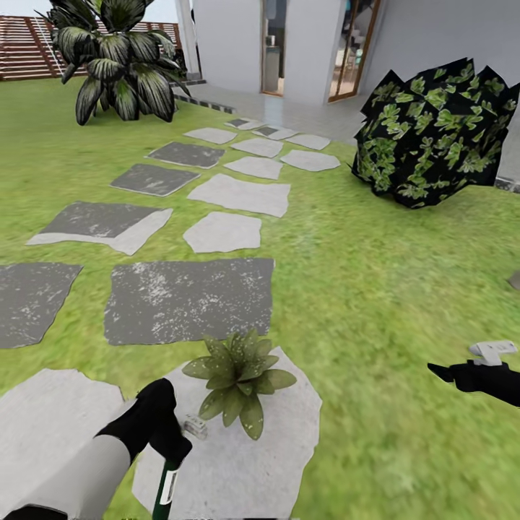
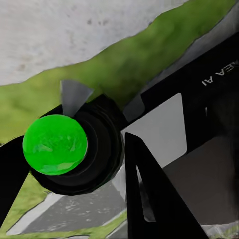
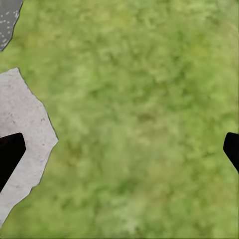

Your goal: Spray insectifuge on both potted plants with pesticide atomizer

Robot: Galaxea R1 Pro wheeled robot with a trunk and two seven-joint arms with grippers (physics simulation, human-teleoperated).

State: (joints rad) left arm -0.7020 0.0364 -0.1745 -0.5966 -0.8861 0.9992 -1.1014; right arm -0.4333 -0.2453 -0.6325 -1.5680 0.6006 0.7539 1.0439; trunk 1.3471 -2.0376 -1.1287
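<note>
My left gripper is shut on the pesticide atomizer, a dark green bottle with a white label that hangs below the black hand. In the left wrist view the atomizer appears end-on as a bright green disc in a black ring, between the left gripper's dark fingers. A potted plant with broad pointed green leaves sits on a pale stepping stone, just right of and beyond that hand. At the right edge my right gripper hovers over grass; the right gripper stands open and holds nothing.
Grey and pale stepping stones run across the lawn toward the white house. A round dark bush stands at the right, a palm-like shrub at the back left before a brown slatted fence.
</note>
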